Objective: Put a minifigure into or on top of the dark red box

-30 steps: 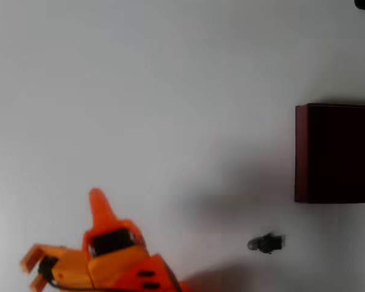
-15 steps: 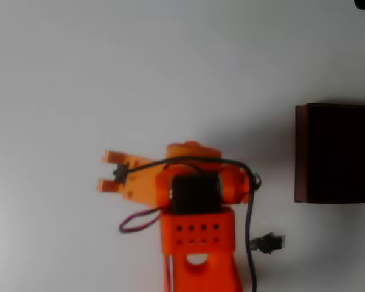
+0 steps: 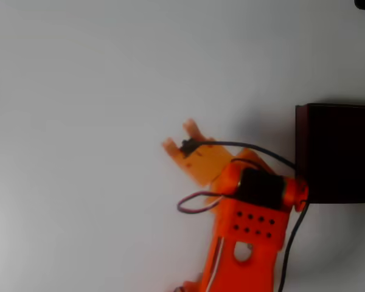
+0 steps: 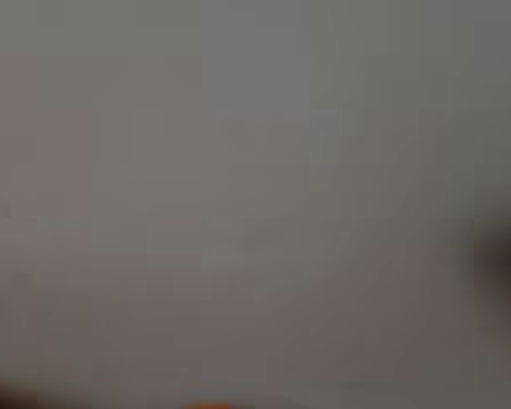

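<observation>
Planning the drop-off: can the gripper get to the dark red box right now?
Probably, after turning. In the overhead view the gripper points up-left, away from the dark red box, yet the arm overlaps the box's left edge, and nothing stands between them.

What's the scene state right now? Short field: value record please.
surface: white table
arm: orange arm coming in from the bottom edge of the overhead view, its wrist beside the box's left rim
gripper: orange gripper, fingertips apart, nothing between them, pointing up-left over bare table
box: dark red box at the right edge, interior dark
wrist view: blurred grey, nothing readable
</observation>
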`<action>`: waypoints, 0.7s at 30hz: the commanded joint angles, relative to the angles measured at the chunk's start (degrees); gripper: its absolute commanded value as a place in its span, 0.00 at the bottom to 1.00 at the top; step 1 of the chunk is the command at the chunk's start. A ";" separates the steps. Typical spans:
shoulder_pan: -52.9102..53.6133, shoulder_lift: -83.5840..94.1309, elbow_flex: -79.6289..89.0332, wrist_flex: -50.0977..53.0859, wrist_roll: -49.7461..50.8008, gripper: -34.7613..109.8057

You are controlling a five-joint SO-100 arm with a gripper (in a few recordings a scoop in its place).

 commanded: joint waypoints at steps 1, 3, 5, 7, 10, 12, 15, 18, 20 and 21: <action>4.66 5.19 4.04 0.62 12.04 0.40; 5.63 9.58 7.21 1.14 20.83 0.40; 6.59 14.15 9.49 3.34 30.06 0.40; 8.26 16.96 9.14 8.00 37.09 0.40; 11.60 20.21 8.17 12.92 43.42 0.41; 13.62 22.32 8.44 14.24 47.11 0.41; 16.79 22.94 9.40 14.50 50.36 0.41; 18.72 23.20 11.16 14.15 57.13 0.40; 19.07 24.17 12.48 11.51 62.05 0.38; 19.16 24.70 13.62 8.88 64.16 0.38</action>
